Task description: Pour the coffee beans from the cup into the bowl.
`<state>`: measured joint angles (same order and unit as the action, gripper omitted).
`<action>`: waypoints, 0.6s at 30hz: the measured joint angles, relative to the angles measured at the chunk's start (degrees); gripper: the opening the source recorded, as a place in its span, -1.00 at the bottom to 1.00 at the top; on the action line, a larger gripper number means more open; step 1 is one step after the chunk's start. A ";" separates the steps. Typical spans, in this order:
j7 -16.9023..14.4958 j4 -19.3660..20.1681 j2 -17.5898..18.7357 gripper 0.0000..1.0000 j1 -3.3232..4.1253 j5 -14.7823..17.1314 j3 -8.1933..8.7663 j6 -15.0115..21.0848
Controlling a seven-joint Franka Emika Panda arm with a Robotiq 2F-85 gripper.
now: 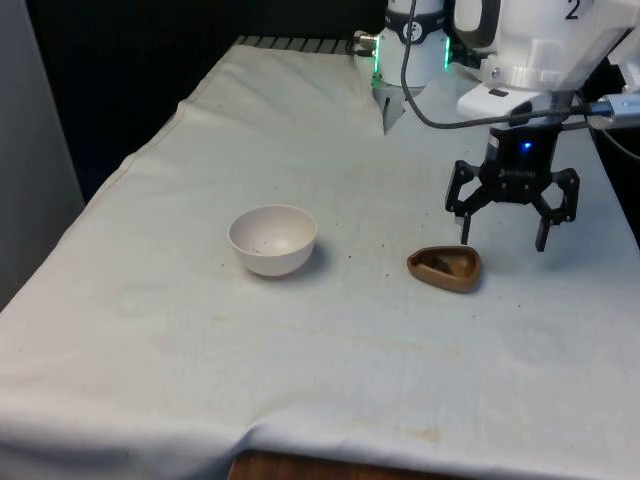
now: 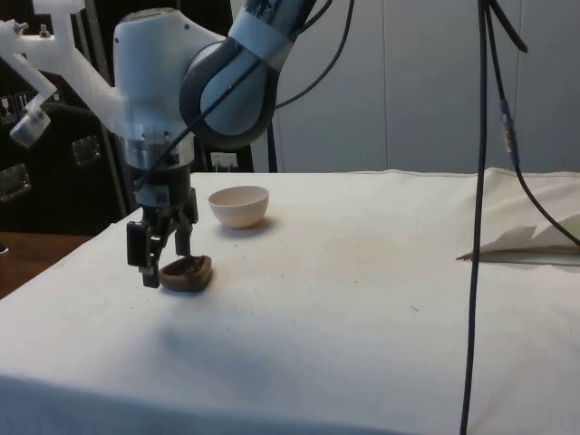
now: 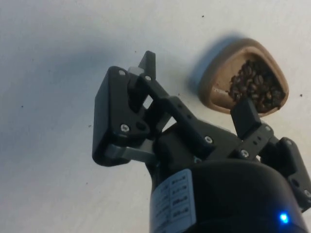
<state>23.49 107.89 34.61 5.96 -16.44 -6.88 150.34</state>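
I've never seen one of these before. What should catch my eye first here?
The black gripper hangs open just above the white cloth, close beside a small brown cup of coffee beans. Toward the front view's left of the cup stands a white bowl, apart from it.

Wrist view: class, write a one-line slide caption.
Open tool poised above the white cloth, beside a wooden cup of coffee beans.

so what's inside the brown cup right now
Dark coffee beans lie in the brown cup, heaped at one end. The beans hide the cup's bottom there, and one gripper finger covers part of its rim. The gripper is open.
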 measured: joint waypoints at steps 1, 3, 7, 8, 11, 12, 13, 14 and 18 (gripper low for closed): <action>0.29 -0.06 0.11 1.00 0.06 -0.23 0.00 0.06; 0.63 -0.06 0.17 1.00 0.11 -0.52 -0.06 0.11; 1.26 -0.23 0.69 1.00 0.11 -0.97 -0.06 0.57; 1.26 -0.29 0.80 1.00 0.11 -0.97 -0.06 0.63; 1.26 -0.34 0.92 1.00 0.11 -0.97 -0.06 0.63; 1.26 -0.34 0.92 1.00 0.11 -0.97 -0.06 0.63; 1.26 -0.34 0.97 1.00 0.11 -0.97 -0.06 0.69; 1.26 -0.34 0.97 1.00 0.11 -0.97 -0.06 0.69; 1.20 -0.34 1.26 1.00 0.11 -1.03 0.00 1.03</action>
<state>24.69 107.54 35.87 6.07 -17.48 -6.88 151.38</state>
